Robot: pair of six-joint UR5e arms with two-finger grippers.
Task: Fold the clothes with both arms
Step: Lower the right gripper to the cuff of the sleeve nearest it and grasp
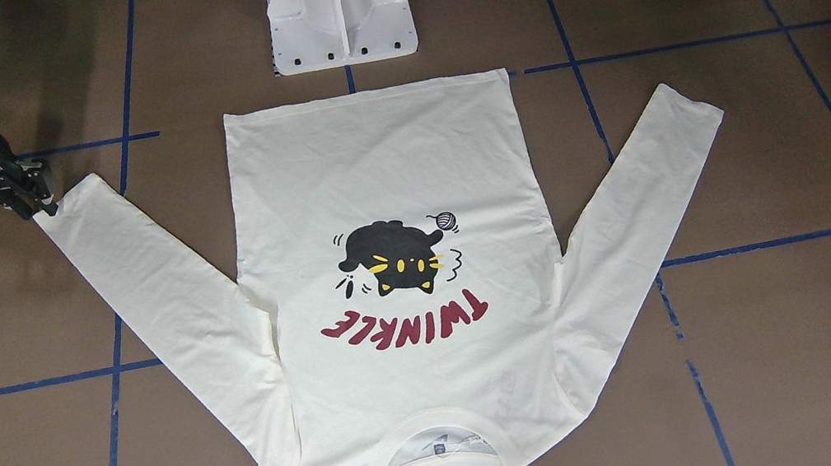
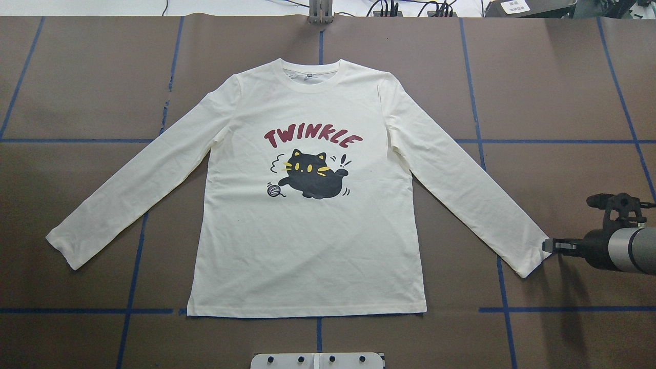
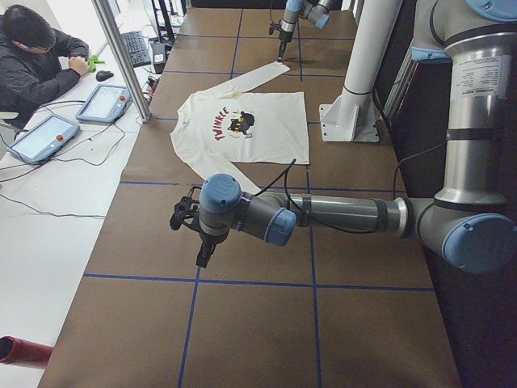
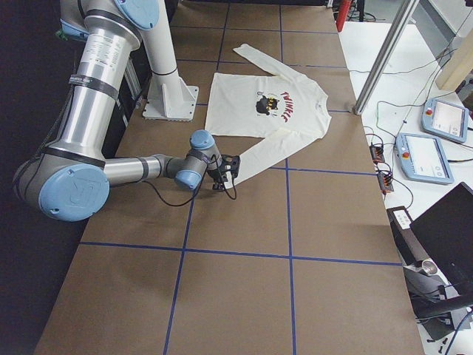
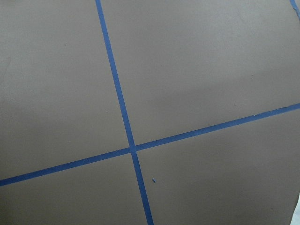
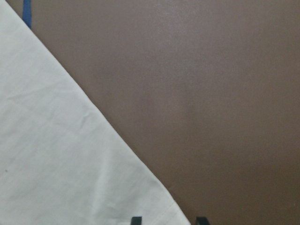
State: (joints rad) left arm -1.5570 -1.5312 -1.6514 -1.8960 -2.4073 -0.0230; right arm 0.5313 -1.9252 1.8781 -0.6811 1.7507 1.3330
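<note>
light: bright, even, from overhead | shadows: soft, beside right arm (image 2: 622,248) on table (image 2: 564,77) | right wrist view: slightly blurred

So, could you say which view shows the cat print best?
Overhead exterior: the cat print is upright, large and unobstructed. Front-facing shows it upside down; both side views show it small; the wrist views miss it.

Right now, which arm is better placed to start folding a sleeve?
Right. Its black end effector sits at the cuff of the cream-white long-sleeved shirt. The left end effector hangs over bare brown table, away from the other sleeve.
</note>
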